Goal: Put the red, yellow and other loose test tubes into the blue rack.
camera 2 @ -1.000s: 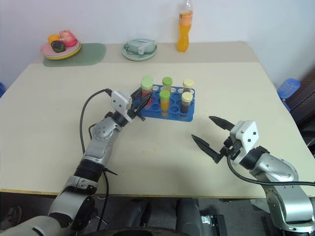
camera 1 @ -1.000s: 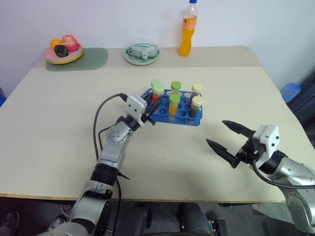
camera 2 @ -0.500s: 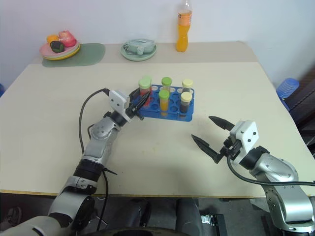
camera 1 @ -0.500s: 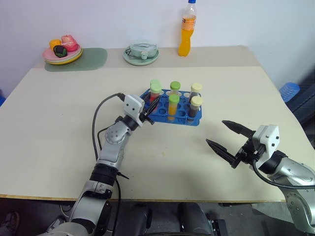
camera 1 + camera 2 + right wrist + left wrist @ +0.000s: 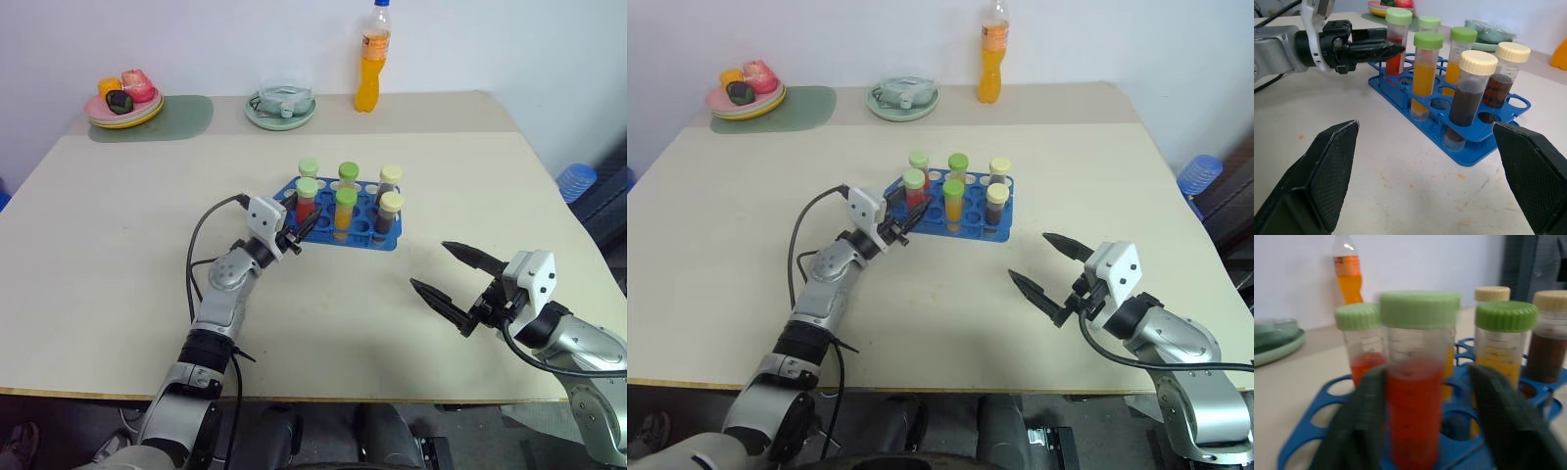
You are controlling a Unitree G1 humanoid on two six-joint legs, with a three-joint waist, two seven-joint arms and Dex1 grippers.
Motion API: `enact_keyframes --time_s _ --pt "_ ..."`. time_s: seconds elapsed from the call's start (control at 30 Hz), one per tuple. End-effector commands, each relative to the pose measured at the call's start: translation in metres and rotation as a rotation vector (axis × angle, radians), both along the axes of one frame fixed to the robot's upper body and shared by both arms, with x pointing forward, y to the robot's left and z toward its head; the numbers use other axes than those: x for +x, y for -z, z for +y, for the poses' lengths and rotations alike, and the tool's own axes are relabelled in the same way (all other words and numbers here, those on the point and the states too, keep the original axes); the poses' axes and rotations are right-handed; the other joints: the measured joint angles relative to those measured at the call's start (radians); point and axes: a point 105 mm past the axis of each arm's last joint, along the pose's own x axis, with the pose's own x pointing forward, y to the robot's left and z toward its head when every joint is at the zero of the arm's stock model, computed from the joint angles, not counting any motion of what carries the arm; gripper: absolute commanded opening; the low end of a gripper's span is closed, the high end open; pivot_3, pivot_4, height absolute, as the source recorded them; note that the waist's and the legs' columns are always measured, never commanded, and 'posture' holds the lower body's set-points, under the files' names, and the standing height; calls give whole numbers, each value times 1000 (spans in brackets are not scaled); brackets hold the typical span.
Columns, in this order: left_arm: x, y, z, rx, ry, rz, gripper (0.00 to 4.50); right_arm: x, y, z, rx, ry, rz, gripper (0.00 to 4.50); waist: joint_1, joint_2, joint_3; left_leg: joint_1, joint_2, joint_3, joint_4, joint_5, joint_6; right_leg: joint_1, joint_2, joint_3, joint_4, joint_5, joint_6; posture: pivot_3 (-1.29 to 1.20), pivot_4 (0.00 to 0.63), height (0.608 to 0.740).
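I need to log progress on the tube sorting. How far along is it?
Nearly done, it seems. Six capped tubes stand in the blue rack, none lies loose on the table. The red tube at the rack's near-left corner sits in a hole, with the left gripper open on either side of it in the left wrist view. Left: back that gripper away. The right gripper waits open.

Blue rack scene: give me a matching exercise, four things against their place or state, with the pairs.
Things:
1. red tube
2. left gripper
3. right gripper
4. orange bottle

Places or states:
A. standing at the table's far edge
B. open, away from the blue rack, holding nothing
C. upright in a near-left hole of the rack
D. open, a finger on each side of the red tube

Pairs: 1-C, 2-D, 3-B, 4-A
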Motion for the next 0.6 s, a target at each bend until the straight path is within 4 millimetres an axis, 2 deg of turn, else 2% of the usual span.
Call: enact_keyframes --time_s 0.03,0.17,0.3,0.43,0.6 --pt "0 -16 3 -24 -27 -60 4427 -3 -9 5 1 -16 -46 4500 0 0 0 0 0 0 0 0 0 0 0 0 0 0 0 0 150 740" --pt "-5 -23 7 -25 -14 -73 4427 -3 -8 5 2 -12 -43 4500 0 0 0 0 0 0 0 0 0 0 0 0 0 0 0 0 150 740" --pt "-10 -22 19 56 -50 -100 4427 -1 -5 4 4 -3 -42 4500 -2 0 0 0 0 0 0 0 0 0 0 0 0 0 0 0 150 740" --pt "-29 -17 40 31 6 -67 4427 5 1 -1 -7 44 -40 4500 -2 0 0 0 0 0 0 0 0 0 0 0 0 0 0 0 150 740" --pt "-54 -8 84 32 32 -9 4427 9 11 -13 -16 77 -19 4500 -1 1 0 0 0 0 -1 0 0 0 0 0 0 0 0 0 150 740"
